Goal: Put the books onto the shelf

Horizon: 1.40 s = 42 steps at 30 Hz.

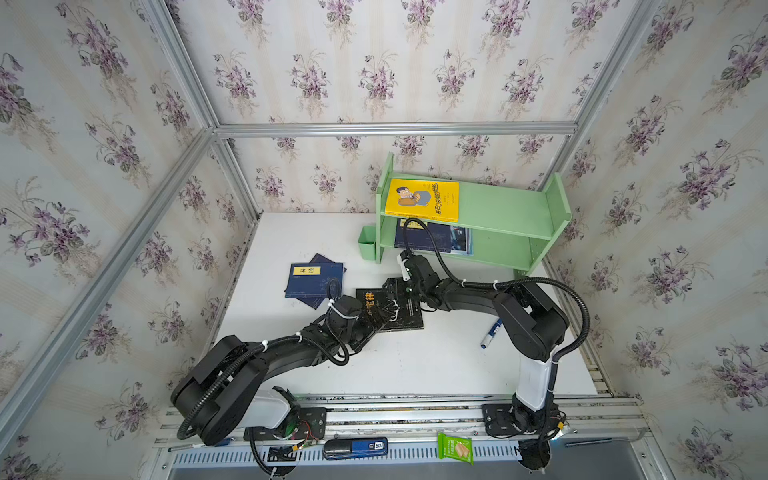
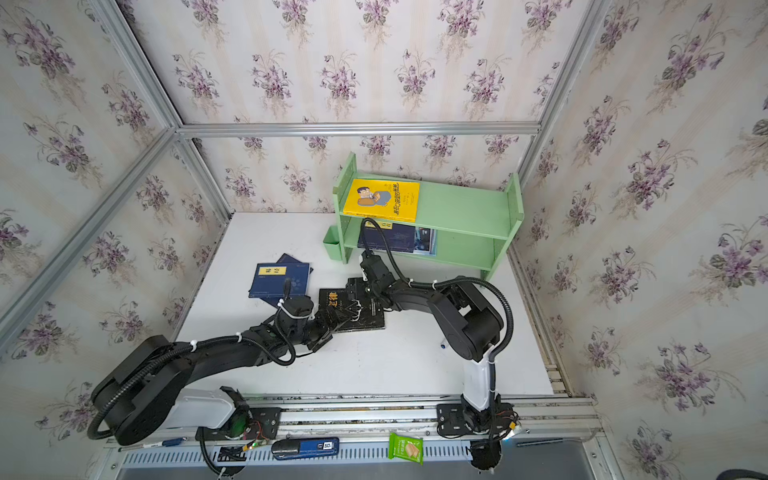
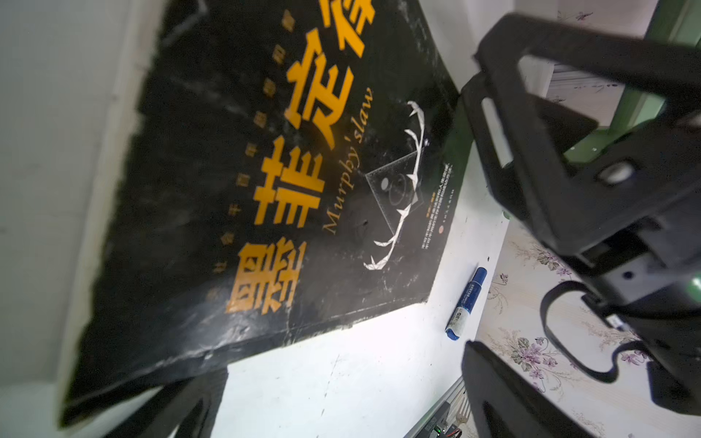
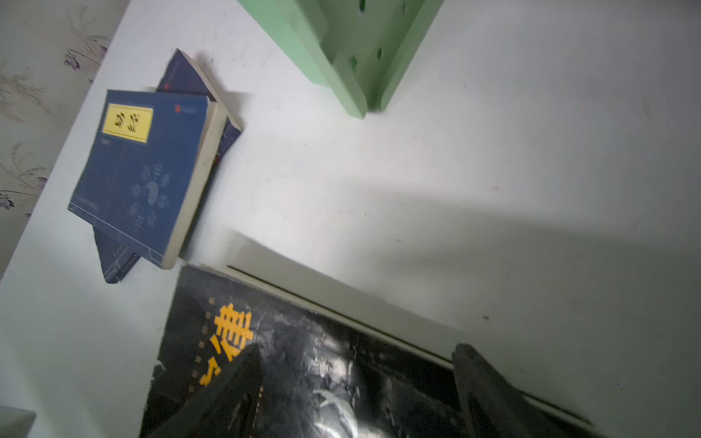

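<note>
A black book (image 1: 409, 318) with gold characters lies flat in the middle of the table. My left gripper (image 1: 376, 322) is open at its near left corner; in the left wrist view only bare table lies between the fingers (image 3: 504, 390). My right gripper (image 4: 360, 383) is open over the book's far edge, one finger above the cover, one past the page edge. Two navy books (image 1: 313, 280) are stacked crosswise further left. The green shelf (image 1: 507, 208) holds a yellow book (image 1: 422, 199) on the top tier. On the lower tier are a navy book (image 1: 428, 239) and a magazine (image 1: 463, 241).
A small green cup (image 1: 367, 245) hangs on the shelf's left side. A blue-and-white marker (image 1: 491, 332) lies on the table right of the black book, under my right arm. On the front rail lie a blue-black device (image 1: 355, 448) and a green snack packet (image 1: 456, 448). Wallpapered walls enclose the table.
</note>
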Motion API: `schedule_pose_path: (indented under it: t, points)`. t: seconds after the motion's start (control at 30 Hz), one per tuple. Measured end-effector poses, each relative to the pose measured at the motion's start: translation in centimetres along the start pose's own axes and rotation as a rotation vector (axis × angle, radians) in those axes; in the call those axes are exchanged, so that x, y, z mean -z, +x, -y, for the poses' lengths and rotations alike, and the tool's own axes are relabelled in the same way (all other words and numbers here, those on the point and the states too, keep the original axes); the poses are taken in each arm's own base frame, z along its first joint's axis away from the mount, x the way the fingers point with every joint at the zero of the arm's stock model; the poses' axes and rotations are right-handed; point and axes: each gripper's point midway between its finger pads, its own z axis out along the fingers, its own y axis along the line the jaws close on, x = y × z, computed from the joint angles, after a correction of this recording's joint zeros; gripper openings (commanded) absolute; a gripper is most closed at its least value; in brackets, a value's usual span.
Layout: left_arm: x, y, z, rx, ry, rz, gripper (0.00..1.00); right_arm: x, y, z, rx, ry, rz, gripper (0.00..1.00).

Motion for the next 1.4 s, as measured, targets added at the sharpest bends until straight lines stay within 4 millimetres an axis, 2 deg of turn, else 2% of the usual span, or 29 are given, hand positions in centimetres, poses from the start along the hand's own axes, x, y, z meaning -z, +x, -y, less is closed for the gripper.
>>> schedule_pose_path:
  t: [0.2,0.43,0.57,0.67,0.83,0.93,1.03,1.2,1.27,1.4]
  points:
    - [0.3,-2.1,-0.6,0.031,-0.003,0.071,0.99,0.8,2.7,-1.8,-0.038,-0.04,-0.058,0.78]
    - [2.1,-5.4,-2.6,0.068,-0.037,0.189,0.99,2.9,6.7,-5.0,-0.089,-0.151,-0.16,0.77]
    - [3.2,-6.8,-3.7,0.073,-0.06,0.237,0.99,4.3,8.2,-5.3,-0.089,-0.146,-0.203,0.79]
    - [3.3,-6.7,-3.9,0.05,-0.074,0.235,0.99,4.6,7.4,-4.5,-0.07,-0.077,-0.195,0.8]
    - [3.2,-6.6,-3.9,0.034,-0.072,0.223,0.99,4.5,3.3,-4.5,0.01,-0.005,-0.093,0.81]
    - [3.0,-6.4,-3.7,0.029,-0.06,0.215,0.99,3.6,2.0,-3.3,0.033,0.053,-0.077,0.81]
    - [2.9,-6.2,-3.4,0.022,-0.051,0.209,0.99,3.2,1.8,-1.8,0.052,0.107,-0.085,0.82]
    - [2.5,-5.8,-2.9,0.014,-0.032,0.197,0.99,2.8,2.8,-0.1,0.075,0.121,-0.115,0.82]
    - [2.2,-5.6,-2.7,0.009,-0.028,0.187,0.99,2.6,3.2,1.3,0.071,0.13,-0.12,0.82]
    - [1.7,-5.1,-2.1,-0.004,-0.011,0.165,0.99,2.4,2.5,1.9,0.052,0.092,-0.095,0.82]
